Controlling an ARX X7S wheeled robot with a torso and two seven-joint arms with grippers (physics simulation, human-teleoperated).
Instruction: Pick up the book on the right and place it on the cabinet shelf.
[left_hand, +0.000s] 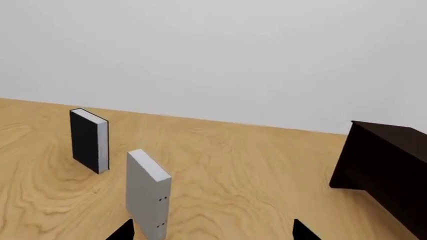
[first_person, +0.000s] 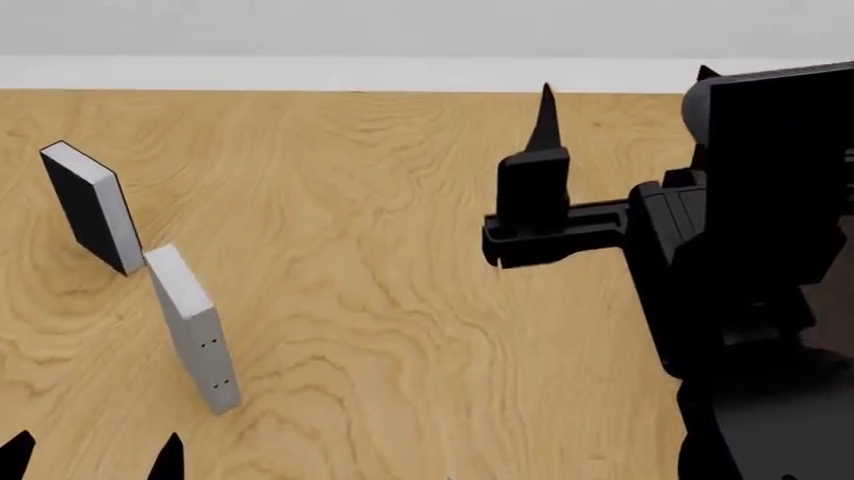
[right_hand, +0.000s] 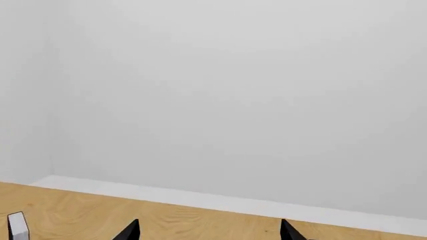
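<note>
The pale grey hardcover book (first_person: 191, 330) with white page edges and tiny dark dots along its narrow side stands upright on the light wood-grain counter (first_person: 374, 300), leaning a little. Just beyond it stands a black-covered book (first_person: 91, 207) with white pages, close but not clearly touching. The left end effector (first_person: 91, 455) sits low beside the grey book on the near side, its two dark fingertips spread apart and empty; in the left wrist view the book (left_hand: 148, 194) rises just beside one fingertip (left_hand: 122, 231). The right end effector (right_hand: 208, 231), fingers spread with nothing between them, is raised well apart from the book. A very dark brown wooden cabinet (left_hand: 383, 172) stands farther off across the counter from the book.
</note>
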